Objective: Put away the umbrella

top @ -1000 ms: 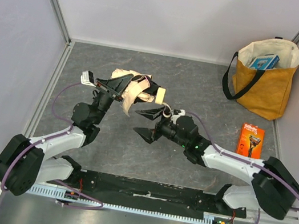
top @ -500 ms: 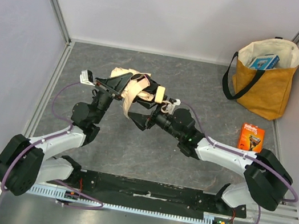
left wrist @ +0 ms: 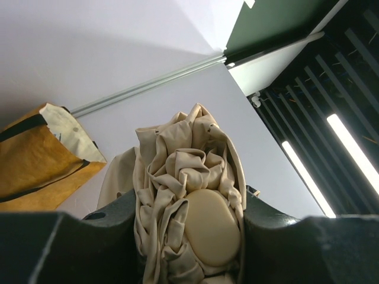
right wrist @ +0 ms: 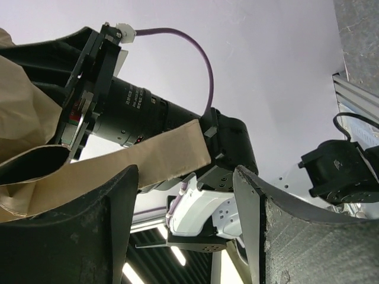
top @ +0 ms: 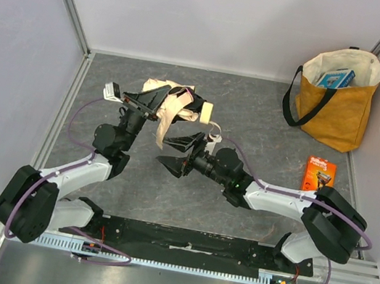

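Since half a second ago my right gripper (top: 164,151) has dropped back from the umbrella (top: 178,105), which it had been right up against. Its fingers now stand spread with nothing between them. The left gripper (top: 160,104) is clamped on the bunched cream fabric, holding the umbrella above the table (top: 268,119), left of centre. A loose beige strap (top: 162,128) hangs down just beside the right gripper's upper finger; I cannot tell whether they touch. The pale knob (top: 208,111) points right. The shaft is hidden among folds. In the left wrist view the bundle's lower end is cut off. The yellow tote bag (top: 333,105) stands well apart, far right.
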